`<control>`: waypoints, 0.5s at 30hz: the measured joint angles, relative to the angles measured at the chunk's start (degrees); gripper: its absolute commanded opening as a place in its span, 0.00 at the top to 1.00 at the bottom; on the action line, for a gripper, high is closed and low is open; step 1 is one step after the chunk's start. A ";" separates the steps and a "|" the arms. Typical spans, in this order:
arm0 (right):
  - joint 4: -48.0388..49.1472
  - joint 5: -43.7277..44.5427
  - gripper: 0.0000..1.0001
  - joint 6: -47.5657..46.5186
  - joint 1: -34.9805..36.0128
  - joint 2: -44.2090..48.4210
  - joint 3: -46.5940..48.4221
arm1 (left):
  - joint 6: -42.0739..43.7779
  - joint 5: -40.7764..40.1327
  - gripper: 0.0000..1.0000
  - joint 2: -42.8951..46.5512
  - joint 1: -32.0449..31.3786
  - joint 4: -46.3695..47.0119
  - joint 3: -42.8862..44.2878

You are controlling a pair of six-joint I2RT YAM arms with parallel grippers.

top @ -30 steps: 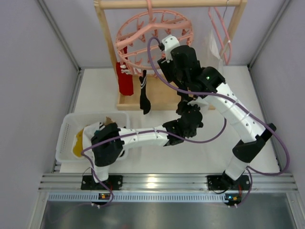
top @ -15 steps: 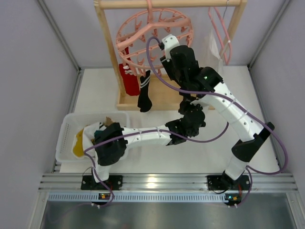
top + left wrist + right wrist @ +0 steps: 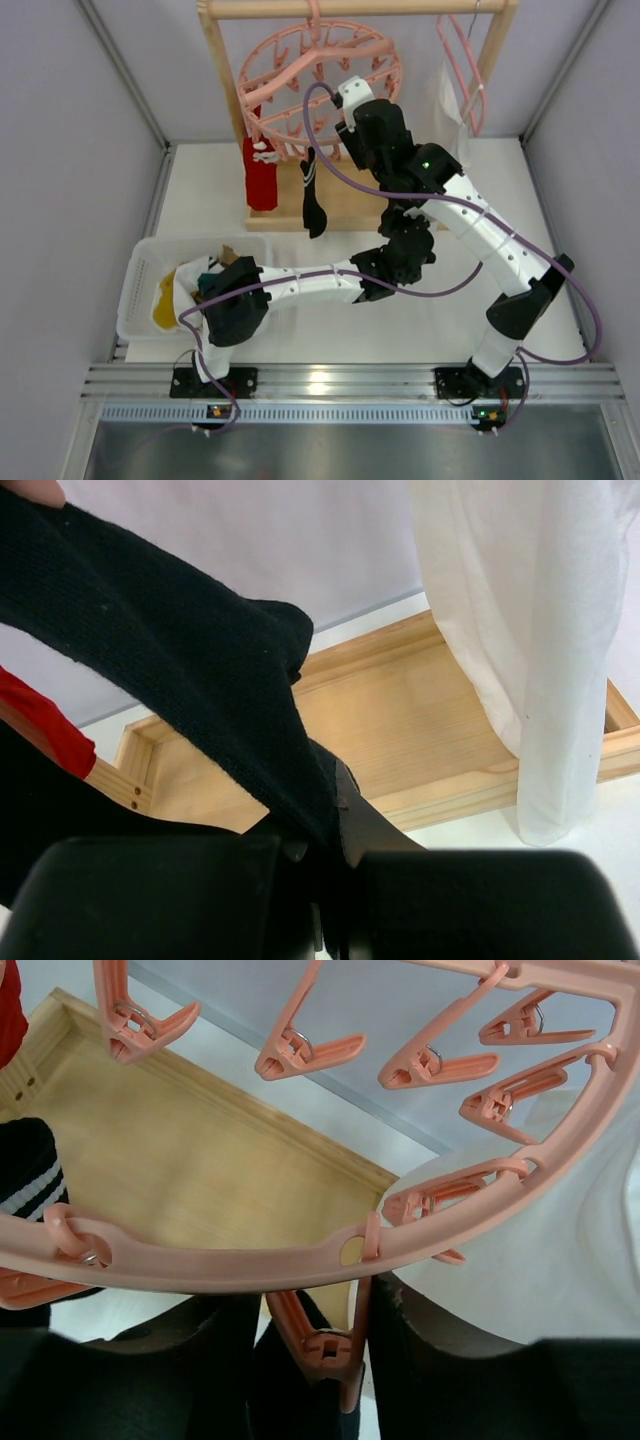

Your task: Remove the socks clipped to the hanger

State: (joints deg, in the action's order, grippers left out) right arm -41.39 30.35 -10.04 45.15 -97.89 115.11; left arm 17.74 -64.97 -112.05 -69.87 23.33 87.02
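The round pink hanger (image 3: 320, 70) hangs from the wooden rack. A red sock (image 3: 260, 175) and a black sock with white stripes (image 3: 313, 200) hang clipped to its near rim. My right gripper (image 3: 335, 1360) reaches up under the rim (image 3: 250, 1260) and is closing on a dangling pink clip (image 3: 335, 1345). My left gripper (image 3: 335, 810) is below it, mostly hidden under the right arm in the top view. It is shut on a long black sock (image 3: 180, 650) that stretches up and to the left. A red sock (image 3: 40, 730) shows behind it.
The wooden rack base (image 3: 350, 205) lies under the hanger. A large white garment (image 3: 450, 100) and a plain pink hanger (image 3: 460, 60) hang at the right. A white bin (image 3: 140, 280) with cloth items sits at the near left. Grey walls close in both sides.
The round hanger has swung. The red sock moved right, then back left, and the striped black sock shifted slightly right. The right gripper barely moved.
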 measured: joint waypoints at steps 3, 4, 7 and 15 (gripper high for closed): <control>0.09 0.63 0.76 -0.35 -0.02 0.00 0.00 | 0.11 0.07 1.00 0.00 0.00 0.00 0.11; 0.15 0.72 0.81 -0.57 -0.02 0.02 0.00 | 0.15 0.04 1.00 0.00 0.00 0.00 0.15; 0.22 -0.15 0.82 -0.20 -0.20 0.31 0.00 | 0.13 0.20 1.00 0.00 -0.02 0.00 0.20; 0.61 -8.37 0.80 2.25 -5.51 4.46 -3.06 | -3.19 2.95 1.00 0.52 -0.04 0.26 -3.08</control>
State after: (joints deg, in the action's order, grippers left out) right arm -40.77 21.98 -7.79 39.64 -93.43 112.05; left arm 14.55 -62.02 -111.53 -69.91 23.59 83.94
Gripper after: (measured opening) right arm 0.232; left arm 0.016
